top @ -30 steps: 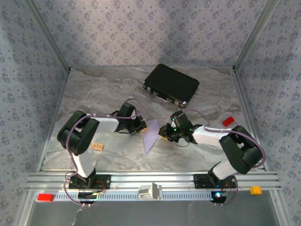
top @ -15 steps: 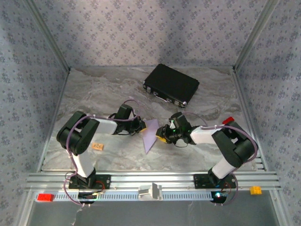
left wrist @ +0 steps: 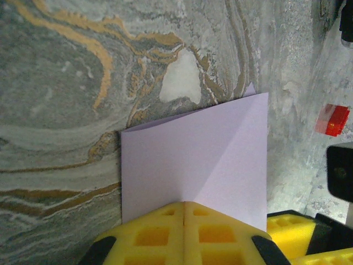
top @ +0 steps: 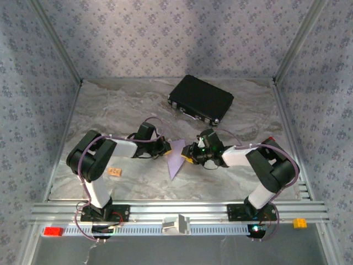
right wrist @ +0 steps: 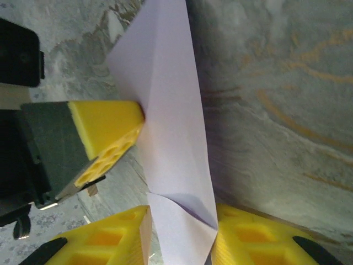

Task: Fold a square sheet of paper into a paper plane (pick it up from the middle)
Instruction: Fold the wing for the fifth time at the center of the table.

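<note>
The square sheet of paper (top: 176, 157) is folded into a narrow pointed lilac shape between the two arms, with a diagonal crease (left wrist: 220, 160). My left gripper (top: 167, 148) is shut on its left edge; the yellow jaws (left wrist: 183, 205) meet where the crease ends. My right gripper (top: 187, 154) is open, its jaws (right wrist: 181, 221) standing on either side of the sheet's (right wrist: 171, 127) lower end, the right finger touching its edge. The left gripper's yellow finger (right wrist: 110, 127) shows across the sheet. A finished paper plane is out of view.
A black case (top: 201, 100) lies at the back of the marble table (top: 110, 110). A small tan block (top: 114, 171) sits near the left arm. A red block (left wrist: 332, 120) lies beyond the paper on the right side. Metal rails (top: 176, 210) edge the near side.
The right gripper has moved left, closer onto the paper, and its elbow has swung inward. The left gripper and the paper have barely moved.
</note>
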Controlling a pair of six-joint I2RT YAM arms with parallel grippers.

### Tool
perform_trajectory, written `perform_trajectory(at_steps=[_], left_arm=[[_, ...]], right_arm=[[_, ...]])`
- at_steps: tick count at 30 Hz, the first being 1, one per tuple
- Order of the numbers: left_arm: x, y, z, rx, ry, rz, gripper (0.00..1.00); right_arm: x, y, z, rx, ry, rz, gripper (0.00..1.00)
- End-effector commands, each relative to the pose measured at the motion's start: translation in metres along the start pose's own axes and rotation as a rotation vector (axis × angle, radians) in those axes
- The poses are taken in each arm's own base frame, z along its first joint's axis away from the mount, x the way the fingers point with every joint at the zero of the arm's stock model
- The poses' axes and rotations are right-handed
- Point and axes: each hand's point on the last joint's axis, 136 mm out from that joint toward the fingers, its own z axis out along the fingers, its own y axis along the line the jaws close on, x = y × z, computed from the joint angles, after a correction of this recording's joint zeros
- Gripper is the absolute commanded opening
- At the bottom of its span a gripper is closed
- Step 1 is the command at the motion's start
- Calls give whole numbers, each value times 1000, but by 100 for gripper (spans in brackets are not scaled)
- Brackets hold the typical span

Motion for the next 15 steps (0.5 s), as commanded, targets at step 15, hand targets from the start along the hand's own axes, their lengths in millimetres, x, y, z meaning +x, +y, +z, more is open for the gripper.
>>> perform_trajectory(at_steps=[15], left_arm=[[9,2,-6,-25,31,-4,7]], right_arm=[[-12,-1,4,-14,74,-73,23]])
